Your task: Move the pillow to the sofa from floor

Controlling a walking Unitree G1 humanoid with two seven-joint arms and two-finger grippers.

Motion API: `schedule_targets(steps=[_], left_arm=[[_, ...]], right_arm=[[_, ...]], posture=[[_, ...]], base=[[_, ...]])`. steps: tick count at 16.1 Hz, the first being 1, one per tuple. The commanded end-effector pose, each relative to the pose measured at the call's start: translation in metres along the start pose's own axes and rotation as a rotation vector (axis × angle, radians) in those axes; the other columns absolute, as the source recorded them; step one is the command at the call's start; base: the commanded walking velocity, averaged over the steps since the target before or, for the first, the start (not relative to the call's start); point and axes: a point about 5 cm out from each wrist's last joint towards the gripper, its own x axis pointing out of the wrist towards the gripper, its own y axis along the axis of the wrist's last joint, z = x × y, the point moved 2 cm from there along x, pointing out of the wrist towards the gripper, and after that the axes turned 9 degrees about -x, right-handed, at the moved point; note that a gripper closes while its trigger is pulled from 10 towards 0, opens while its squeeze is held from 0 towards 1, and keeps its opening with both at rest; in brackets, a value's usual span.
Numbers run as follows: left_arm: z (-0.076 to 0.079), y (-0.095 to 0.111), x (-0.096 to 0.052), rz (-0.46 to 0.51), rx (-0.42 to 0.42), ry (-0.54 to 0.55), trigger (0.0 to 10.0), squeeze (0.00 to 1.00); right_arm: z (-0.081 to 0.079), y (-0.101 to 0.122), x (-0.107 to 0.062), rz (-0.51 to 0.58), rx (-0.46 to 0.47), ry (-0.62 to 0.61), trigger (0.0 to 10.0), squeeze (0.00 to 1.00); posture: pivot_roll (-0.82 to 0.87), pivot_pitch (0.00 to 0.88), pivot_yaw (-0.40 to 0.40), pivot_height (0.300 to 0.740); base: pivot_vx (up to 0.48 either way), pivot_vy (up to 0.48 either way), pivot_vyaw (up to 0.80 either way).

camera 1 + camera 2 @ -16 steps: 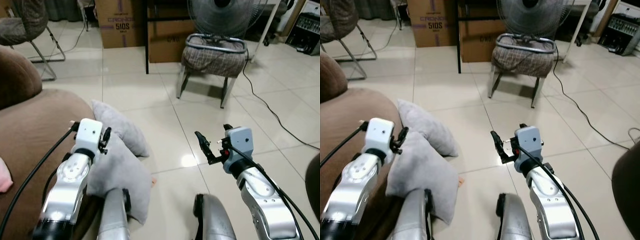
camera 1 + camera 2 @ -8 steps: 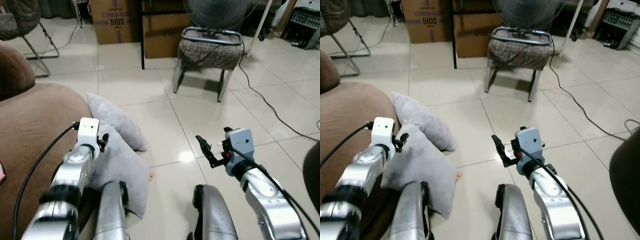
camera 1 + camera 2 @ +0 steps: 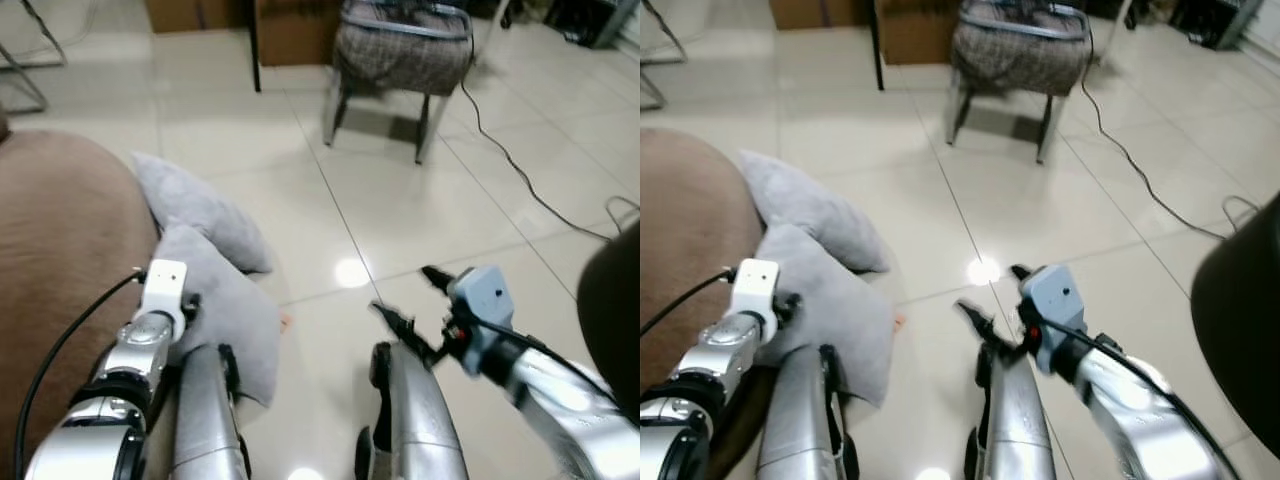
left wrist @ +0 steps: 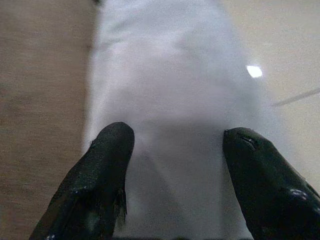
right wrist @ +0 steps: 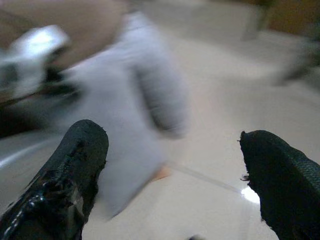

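— Left gripper (image 4: 172, 145)?
— Fingers spread, straddling the near grey pillow (image 4: 165, 80), which leans against the brown sofa (image 3: 60, 240) on the tiled floor (image 3: 420, 210).
— Right gripper (image 3: 410, 300)?
— Spread wide too, empty, above bare tile. A second grey pillow (image 3: 190, 205) lies just behind.

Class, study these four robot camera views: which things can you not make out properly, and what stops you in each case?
- Near grey pillow: its lower edge sits behind the robot's leg, head views.
- Right gripper: motion blur smears it, head views.
- Brown sofa: cut off by the picture's edge.
- Left gripper: open against pillow fabric; actual contact unclear, left wrist view.
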Motion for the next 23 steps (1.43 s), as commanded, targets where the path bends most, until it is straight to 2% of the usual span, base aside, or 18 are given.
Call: schedule_targets(steps=[1, 2, 4, 5, 6, 7, 10, 12, 14, 16, 18, 19, 21, 22, 23], left_arm=[[-0.009, -0.003, -0.001, -0.001, 0.014, 0.052, 10.0, 0.00], [-0.014, -0.001, -0.001, 0.019, 0.056, 0.083, 10.0, 0.00], [-0.016, -0.002, -0.001, 0.015, 0.089, 0.099, 10.0, 0.00], [-0.016, -0.008, -0.001, -0.012, 0.148, 0.098, 10.0, 0.00], [-0.016, -0.011, -0.002, -0.025, 0.170, 0.099, 10.0, 0.00], [-0.015, -0.019, -0.003, -0.069, 0.195, 0.079, 0.0, 0.00], [-0.014, -0.020, -0.003, -0.075, 0.158, 0.050, 0.0, 0.00], [-0.014, -0.016, -0.002, -0.066, 0.150, 0.049, 0.0, 0.00], [-0.013, -0.016, -0.001, -0.069, 0.155, 0.041, 0.0, 0.00], [-0.012, -0.016, -0.001, -0.069, 0.158, 0.035, 0.0, 0.00], [-0.011, -0.015, -0.001, -0.067, 0.155, 0.029, 0.0, 0.00], [-0.011, -0.015, -0.001, -0.067, 0.154, 0.026, 0.0, 0.00], [-0.009, -0.014, -0.001, -0.064, 0.151, 0.015, 0.0, 0.00], [-0.009, -0.014, -0.001, -0.064, 0.151, 0.015, 0.0, 0.00], [-0.008, -0.015, -0.001, -0.063, 0.148, 0.008, 0.0, 0.00]], right_arm=[[-0.008, 0.005, -0.004, 0.013, 0.022, 0.070, 10.0, 0.00], [-0.014, 0.010, -0.011, 0.004, 0.011, 0.135, 10.0, 0.00], [-0.016, 0.012, -0.015, 0.000, 0.011, 0.159, 10.0, 0.00], [-0.018, 0.014, -0.017, -0.006, 0.013, 0.183, 10.0, 0.00], [-0.019, 0.014, -0.017, -0.010, 0.013, 0.194, 10.0, 0.00], [-0.023, 0.018, -0.019, -0.022, 0.018, 0.237, 10.0, 0.00], [-0.034, 0.026, -0.018, -0.024, 0.029, 0.277, 10.0, 0.00], [-0.036, 0.031, -0.015, -0.019, 0.028, 0.279, 10.0, 0.00], [-0.038, 0.037, -0.007, -0.012, 0.026, 0.276, 10.0, 0.00], [-0.046, 0.038, 0.010, -0.011, 0.041, 0.277, 10.0, 0.00], [-0.071, 0.048, 0.042, -0.007, 0.054, 0.293, 10.0, 0.00], [-0.079, 0.052, 0.053, -0.005, 0.057, 0.296, 10.0, 0.00], [-0.118, 0.069, 0.088, -0.006, 0.066, 0.311, 10.0, 0.00], [-0.118, 0.069, 0.088, -0.006, 0.066, 0.311, 10.0, 0.00], [-0.155, 0.087, 0.111, -0.012, 0.072, 0.320, 10.0, 0.00]], posture=[[-0.14, 0.212, -0.083, 0.506], [-0.16, 0.230, -0.095, 0.506], [-0.16, 0.235, -0.099, 0.506], [-0.17, 0.243, -0.103, 0.506], [-0.17, 0.243, -0.103, 0.506], [-0.17, 0.248, -0.103, 0.506], [-0.16, 0.241, -0.103, 0.506], [-0.16, 0.239, -0.102, 0.506], [-0.16, 0.233, -0.098, 0.506], [-0.16, 0.230, -0.098, 0.506], [-0.16, 0.229, -0.096, 0.506], [-0.16, 0.229, -0.096, 0.506], [-0.15, 0.227, -0.093, 0.506], [-0.15, 0.227, -0.093, 0.506], [-0.15, 0.225, -0.090, 0.506]], base=[[0.000, 0.000, 0.00], [0.000, 0.000, 0.00], [0.000, 0.000, 0.00], [0.000, 0.000, 0.00], [0.000, 0.000, 0.00], [0.000, 0.000, 0.00], [0.000, 0.000, 0.00], [0.000, 0.000, 0.00], [0.000, 0.000, 0.00], [0.000, 0.000, 0.00], [0.000, 0.000, 0.00], [0.000, 0.000, 0.00], [0.000, 0.000, 0.00], [0.000, 0.000, 0.00], [0.000, 0.000, 0.00]])
